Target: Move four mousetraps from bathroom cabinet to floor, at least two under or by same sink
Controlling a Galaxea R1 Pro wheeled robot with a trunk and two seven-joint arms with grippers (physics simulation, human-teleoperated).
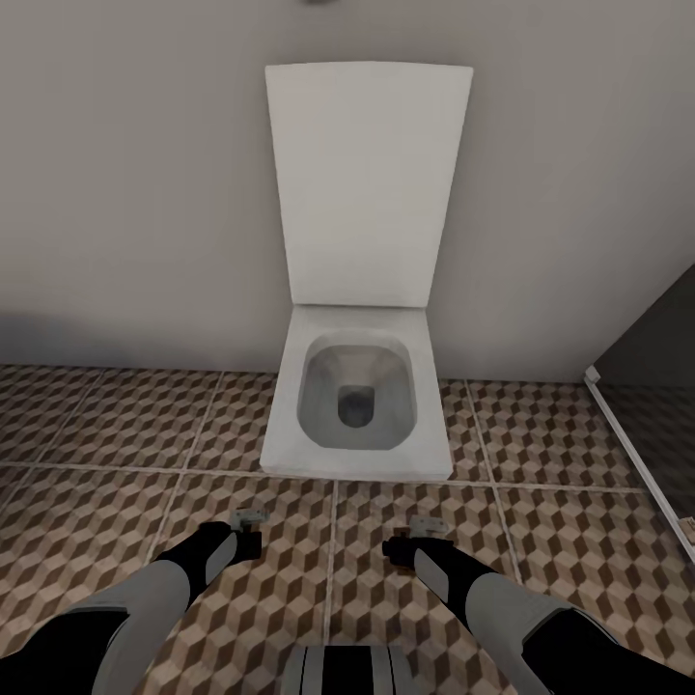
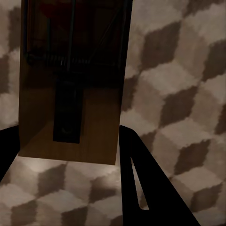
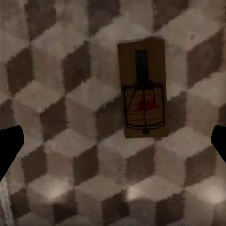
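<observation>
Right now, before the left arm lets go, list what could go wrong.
A toilet, not a sink, stands ahead; the freed mousetrap under the open right gripper may not count as beside one.
The left gripper seems to grip the held mousetrap; dropping it here repeats that.
The darker shower floor is near; a trap sliding there leaves the bathroom floor.

Head camera: high, angled forward and down at toilet (image 1: pixel 357 386) and wall. Left wrist camera: close above cube-pattern floor tiles (image 2: pixel 179 103). Right wrist camera: about as close, facing straight down. Shared: the tiled floor.
</observation>
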